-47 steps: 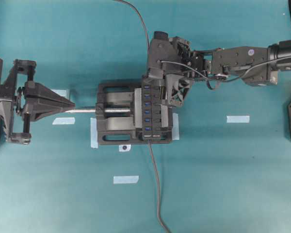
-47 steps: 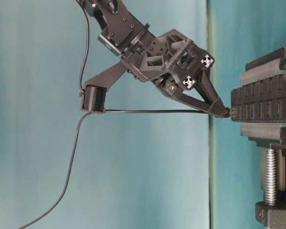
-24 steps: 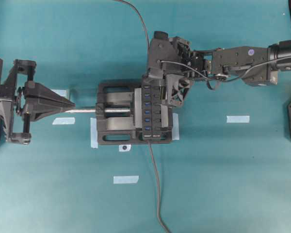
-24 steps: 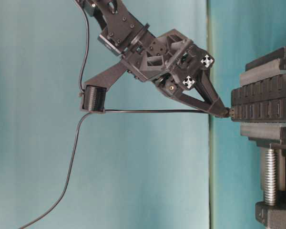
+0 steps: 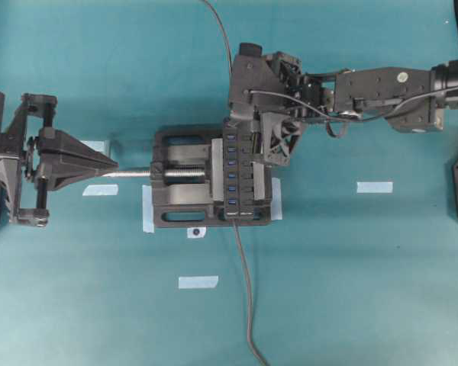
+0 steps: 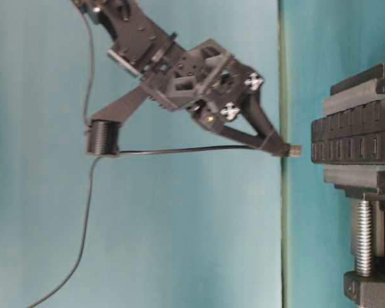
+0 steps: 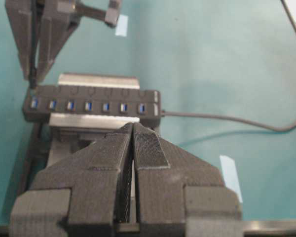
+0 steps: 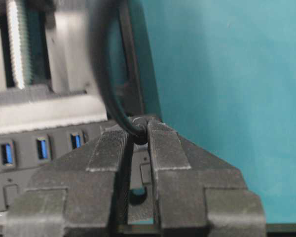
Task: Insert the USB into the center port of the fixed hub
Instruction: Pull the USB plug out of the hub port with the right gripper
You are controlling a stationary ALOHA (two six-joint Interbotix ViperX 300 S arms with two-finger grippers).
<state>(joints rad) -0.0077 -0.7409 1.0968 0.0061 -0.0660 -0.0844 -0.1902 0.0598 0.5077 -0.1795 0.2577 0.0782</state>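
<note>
Table-level view: the right tool (image 6: 279, 146) is gripping the USB (image 6: 295, 151), hanging just beside the fixed hub (image 6: 353, 141), apart. Left tool (image 7: 133, 136) is sitting closed at the overhead frame's left.

A black vise (image 5: 185, 187) sat at the centre of a teal table surface (image 5: 351, 290), its silver screw (image 5: 137, 174) extending leftward in the overhead view. Pale blue tape strips lay on the surface: one right of the vise (image 5: 374, 187), one below it (image 5: 198, 282), and two to its left (image 5: 99, 190). A straight dark cable (image 5: 246, 297) ran toward the bottom edge.
</note>
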